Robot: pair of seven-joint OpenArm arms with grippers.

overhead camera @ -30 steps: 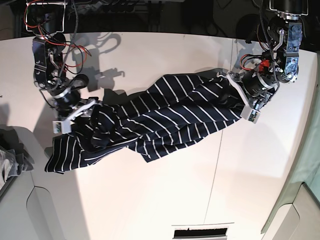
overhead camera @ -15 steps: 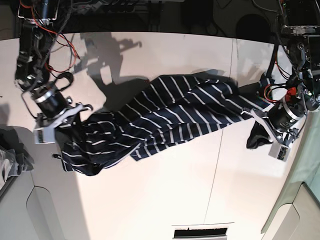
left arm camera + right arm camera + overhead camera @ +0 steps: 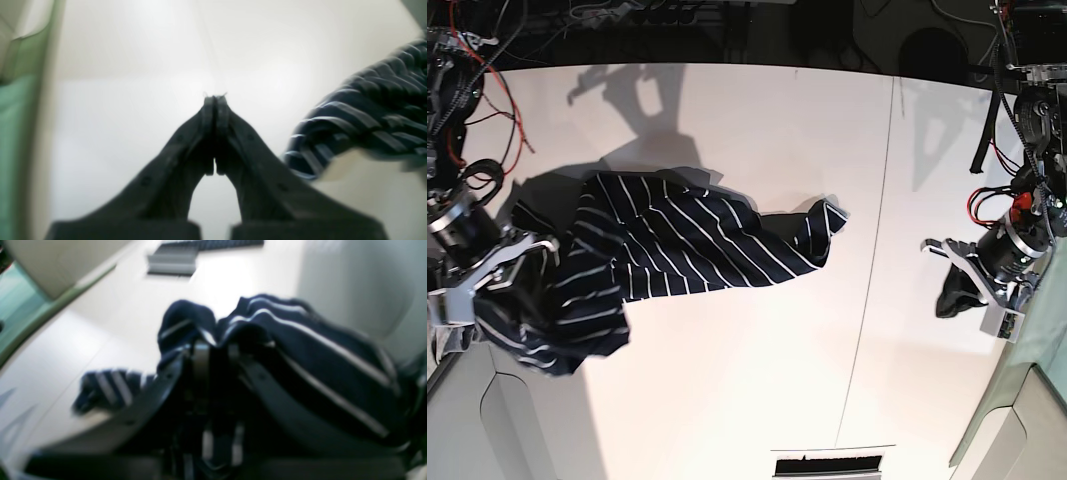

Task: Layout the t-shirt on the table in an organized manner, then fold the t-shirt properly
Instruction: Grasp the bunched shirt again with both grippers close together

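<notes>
Spreading the t-shirt (image 3: 677, 240) is going badly: it is bunched, partly lifted, on the tabletop's (image 3: 757, 400) right side. The right hand (image 3: 213, 350) is grasping it. The left hand (image 3: 215, 100) is clenched, empty, well apart; it should be grabbing the loose left end.

- Dark strip (image 3: 757, 30) along the far edge, with cables and black gear.
- Pale grey panels (image 3: 527, 430) at both near corners.
- Green surface (image 3: 1052, 350) at the right edge.
- Dark vent (image 3: 827, 466) at the bottom.
- Bright overhead light, hard shadows (image 3: 627, 95).
</notes>
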